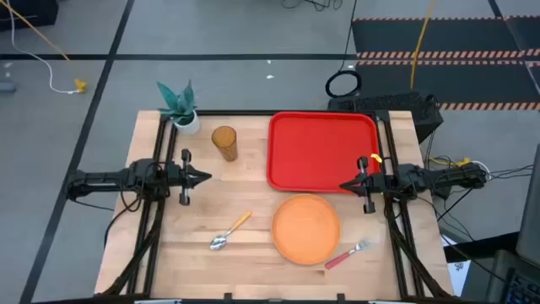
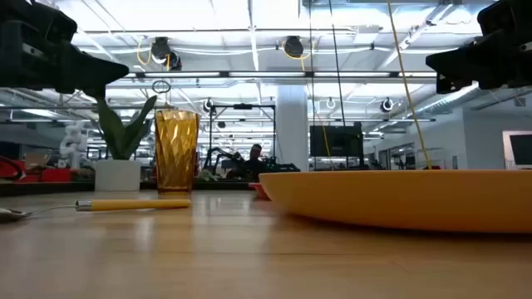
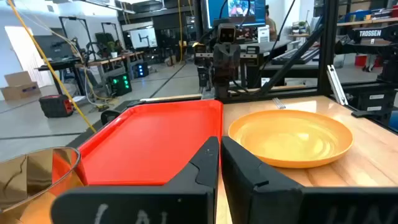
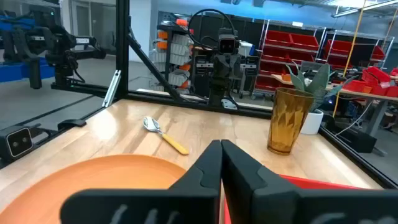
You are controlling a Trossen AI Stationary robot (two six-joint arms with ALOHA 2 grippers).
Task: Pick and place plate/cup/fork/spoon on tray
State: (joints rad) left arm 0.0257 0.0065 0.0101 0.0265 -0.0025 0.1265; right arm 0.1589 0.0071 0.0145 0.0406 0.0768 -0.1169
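Plate (image 1: 305, 229), cup (image 1: 224, 142), fork (image 1: 347, 254), spoon (image 1: 229, 230) all off the tray (image 1: 321, 150).
Left gripper (image 1: 206, 177) and right gripper (image 1: 344, 186) hover over the table (jaws pressed together, holding nothing).

A pale wooden butcher-block table (image 1: 253, 253) carries a large red rectangular plastic tray (image 1: 321, 152), empty, at its far right. Nearer sits a round flat orange plate (image 1: 305, 229), with a red-handled metal fork (image 1: 348, 253) just right and an orange-handled metal spoon (image 1: 229, 230) left. Farther back stand an amber translucent tumbler (image 1: 224, 142) and a white pot with a teal plant (image 1: 180, 108).
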